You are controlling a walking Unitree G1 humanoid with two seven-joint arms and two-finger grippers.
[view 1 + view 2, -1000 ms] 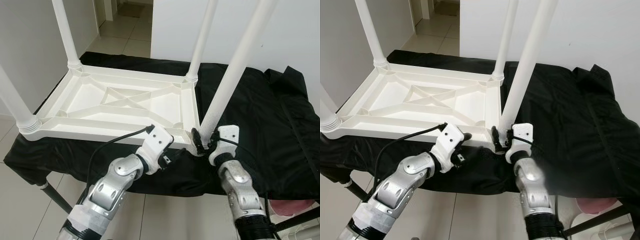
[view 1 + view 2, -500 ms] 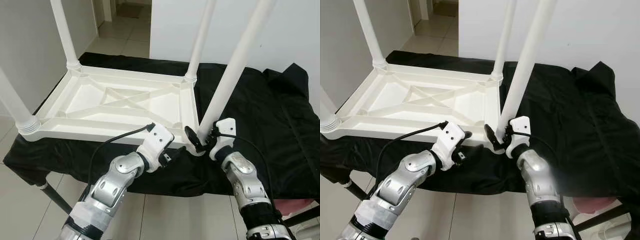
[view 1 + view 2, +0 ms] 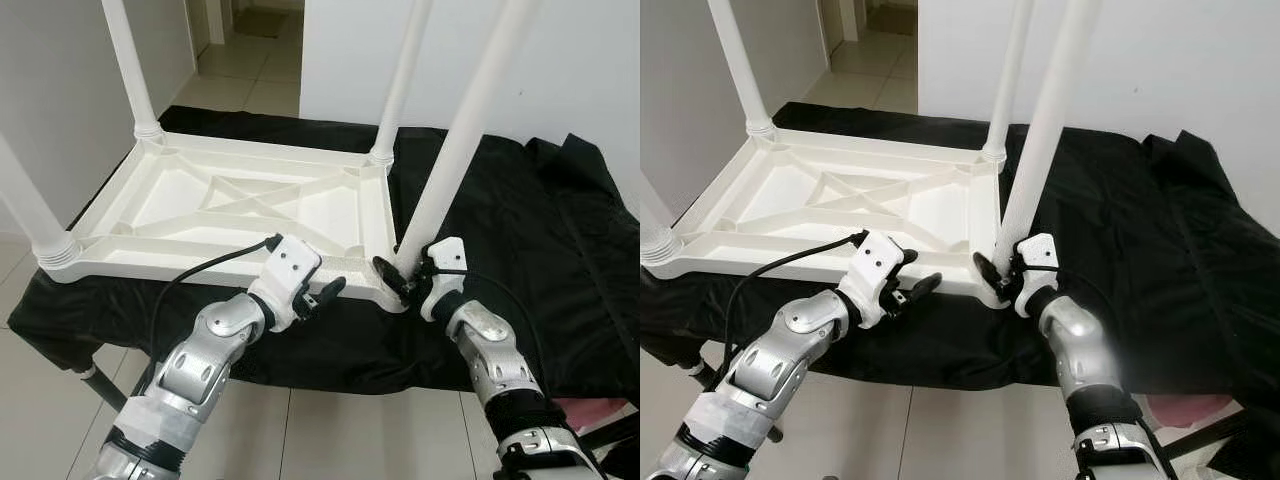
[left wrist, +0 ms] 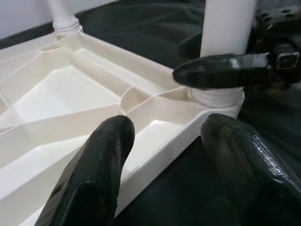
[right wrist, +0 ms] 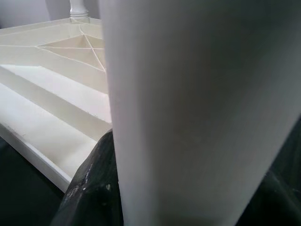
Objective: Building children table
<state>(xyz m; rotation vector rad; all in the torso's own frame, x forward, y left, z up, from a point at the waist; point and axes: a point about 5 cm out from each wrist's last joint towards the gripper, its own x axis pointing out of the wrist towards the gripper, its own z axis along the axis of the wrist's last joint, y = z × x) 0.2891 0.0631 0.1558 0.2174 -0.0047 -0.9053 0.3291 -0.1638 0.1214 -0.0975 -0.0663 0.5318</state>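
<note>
Your right gripper (image 3: 398,278) is closed around the base of the fourth leg (image 3: 462,140), right at the socket on the tabletop's (image 3: 240,205) near corner, at about five o'clock in the head view. The white tabletop lies upside down on the black cloth (image 3: 520,230), with three other legs already standing in their corners. Your left gripper (image 3: 318,293) hovers with fingers (image 4: 89,174) apart at the near rim, just at nine o'clock from that corner, holding nothing. The leg leans slightly toward one o'clock, so it is probably not seated: keep the grip low, bring the leg upright over the socket, and turn or press it straight down. Use the left gripper to pin the rim so the tabletop does not slide on the cloth. Against a second ago, the left gripper has slid further toward nine o'clock along the rim, and the right forearm has swung outward while its grip on the leg stays.
</note>
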